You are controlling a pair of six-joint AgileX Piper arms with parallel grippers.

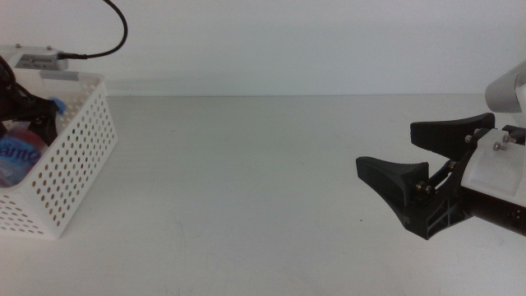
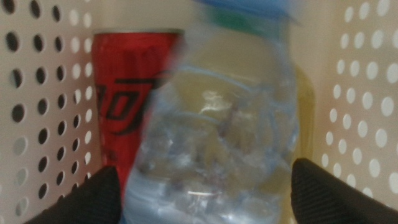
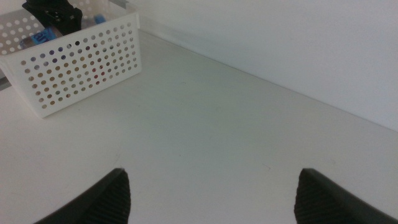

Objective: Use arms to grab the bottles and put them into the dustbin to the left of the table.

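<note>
**In the dustbin: the water bottle goes in last**

At the left edge of the middle view, you see the dustbin (image 1: 70, 156) standing on the table (image 1: 246, 181), with the left gripper (image 1: 33, 111) reaching down inside it above a blue label. At the right edge, the right gripper (image 1: 419, 168) hangs over bare tabletop with its jaws spread wide and nothing between them; it looks parked out of the way.

In the left wrist view, the water bottle (image 2: 217, 130) fills the centre between the two dark jaw tips, which stand to either side of it. They are opening wide to let it go. Behind it stands the red can (image 2: 127, 99), and a strip of the yellow juice bottle (image 2: 303, 112) shows at the right, so all three drinks sit within the perforated walls.

In the right wrist view, the bin lies at the upper left, well apart from the open, empty jaws.
</note>
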